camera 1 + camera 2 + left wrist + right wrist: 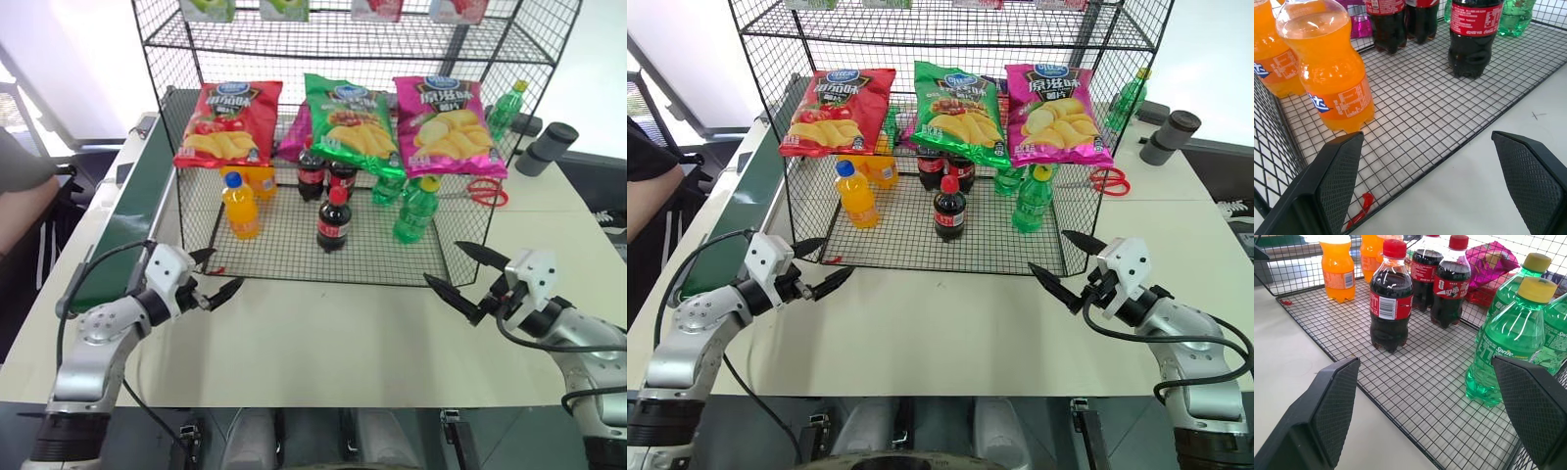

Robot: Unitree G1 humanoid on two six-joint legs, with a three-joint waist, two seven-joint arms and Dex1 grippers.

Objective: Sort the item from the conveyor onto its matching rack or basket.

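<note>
A cola bottle (334,220) with a red cap and red label stands upright in the base tray of the black wire rack (333,280), in front of two more cola bottles (312,173). The dark green conveyor (132,220) runs along the table's left side, and no bottle shows on the stretch in view. My left gripper (217,272) hovers open and empty over the white table just before the tray's front left corner. My right gripper (443,262) is open and empty off the front right corner. The right wrist view shows the front cola bottle (1391,296) close by.
Orange soda bottles (241,207) stand at the tray's left and green bottles (415,210) at its right. Three chip bags (345,122) lie on the tier above. Red scissors (487,192) and a grey cylinder (546,148) lie right of the rack. A person's arm (24,196) is at far left.
</note>
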